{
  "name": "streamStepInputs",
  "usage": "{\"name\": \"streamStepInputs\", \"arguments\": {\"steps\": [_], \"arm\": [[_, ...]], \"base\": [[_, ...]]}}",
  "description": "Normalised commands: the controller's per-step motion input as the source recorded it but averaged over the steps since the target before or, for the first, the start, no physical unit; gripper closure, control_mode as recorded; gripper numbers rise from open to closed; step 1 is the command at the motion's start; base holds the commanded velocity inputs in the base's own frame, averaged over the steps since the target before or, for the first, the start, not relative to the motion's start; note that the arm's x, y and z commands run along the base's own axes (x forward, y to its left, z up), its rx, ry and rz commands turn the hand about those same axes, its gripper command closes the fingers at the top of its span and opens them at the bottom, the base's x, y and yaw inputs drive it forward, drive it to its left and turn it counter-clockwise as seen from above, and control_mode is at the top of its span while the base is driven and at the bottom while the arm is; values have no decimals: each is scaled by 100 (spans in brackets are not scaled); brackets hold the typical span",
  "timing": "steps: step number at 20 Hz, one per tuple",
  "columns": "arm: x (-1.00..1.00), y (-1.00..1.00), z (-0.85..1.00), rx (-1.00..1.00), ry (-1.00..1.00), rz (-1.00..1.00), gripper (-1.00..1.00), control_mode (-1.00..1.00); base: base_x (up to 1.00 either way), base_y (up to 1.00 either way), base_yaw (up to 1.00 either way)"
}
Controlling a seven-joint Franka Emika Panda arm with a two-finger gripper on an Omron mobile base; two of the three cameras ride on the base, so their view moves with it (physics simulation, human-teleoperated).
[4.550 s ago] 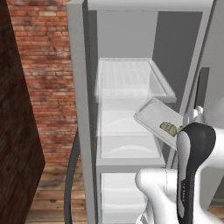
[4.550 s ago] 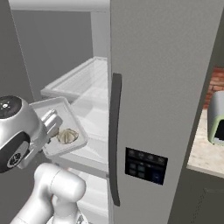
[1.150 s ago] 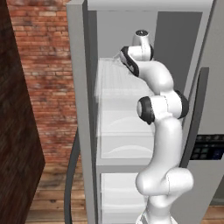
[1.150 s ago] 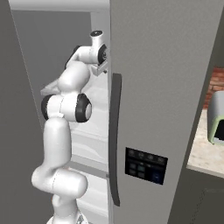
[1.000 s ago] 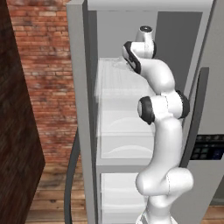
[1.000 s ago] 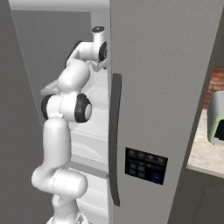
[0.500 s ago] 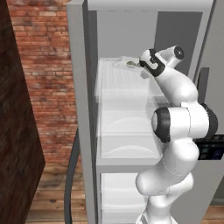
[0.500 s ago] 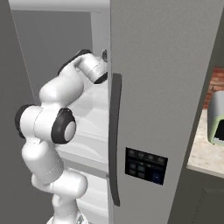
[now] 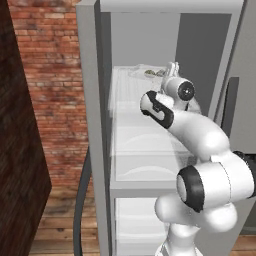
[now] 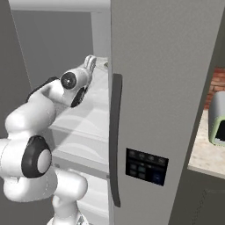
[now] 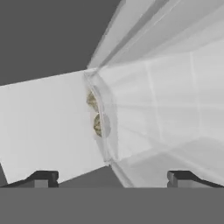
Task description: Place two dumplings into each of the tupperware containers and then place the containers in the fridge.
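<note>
Your tool is standing with its tips wide apart, gripping nothing. The tupperware container with two dumplings is sitting on the fridge's upper shelf, just ahead. Placing looks finished here; next you're likely backing the arm out without nudging it.

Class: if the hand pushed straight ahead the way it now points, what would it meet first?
Most likely the container with two dumplings on the fridge shelf, straight ahead of the open hand. Depth is hard to judge.
</note>
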Motion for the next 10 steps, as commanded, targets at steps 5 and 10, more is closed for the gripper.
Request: {"name": "streamStepInputs", "arguments": {"steps": [5, 10], "arm": [[-100, -4, 84, -71, 1, 0, -100, -100], [-100, -37, 41, -59, 18, 11, -100, -100]], "base": [[0, 0, 0], [0, 0, 0]]}}
